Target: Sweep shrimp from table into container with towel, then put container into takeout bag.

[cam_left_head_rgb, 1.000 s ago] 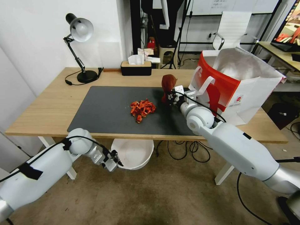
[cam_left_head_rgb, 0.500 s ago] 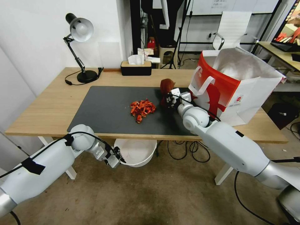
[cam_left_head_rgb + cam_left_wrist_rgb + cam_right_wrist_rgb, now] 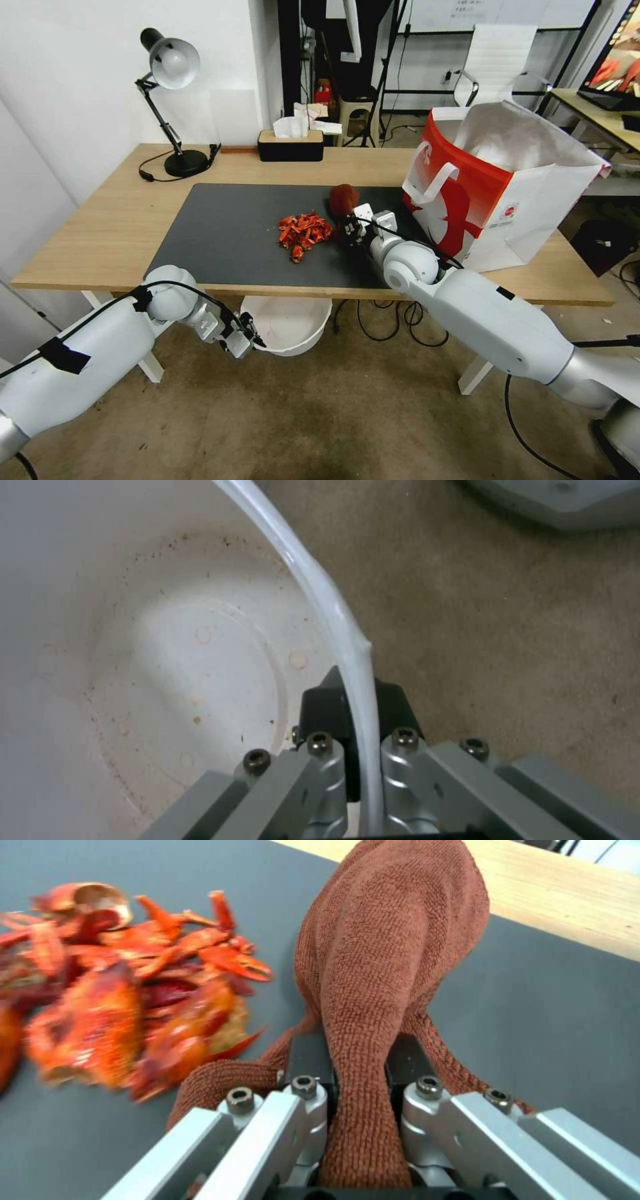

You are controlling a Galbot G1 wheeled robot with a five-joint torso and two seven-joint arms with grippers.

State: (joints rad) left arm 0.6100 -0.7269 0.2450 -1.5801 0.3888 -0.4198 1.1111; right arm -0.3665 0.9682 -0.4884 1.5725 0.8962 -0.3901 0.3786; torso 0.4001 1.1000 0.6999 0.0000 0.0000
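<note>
Biggest risk here imo: the shrimp (image 3: pixel 304 234) heap sits mid-mat on the tabletop (image 3: pixel 107 227), well back from the front edge, so a sweep has to drag it a fair way, and loose bits could scatter sideways or go over the edge beside the tub (image 3: pixel 288 325) instead of into it. The towel (image 3: pixel 343 199) is only a bunched wad, narrower than the heap, so pieces can slip round it. The right gripper (image 3: pixel 351 230) is clamped on the towel low over the mat, just beside the heap's right side, arm stretched forward across the front edge. The left gripper (image 3: pixel 247 338) pinches the tub's rim below the front edge, elbow bent, so the tub could tip if shrimp land hard. The bag (image 3: pixel 507 180) stands open at the right end.
</note>
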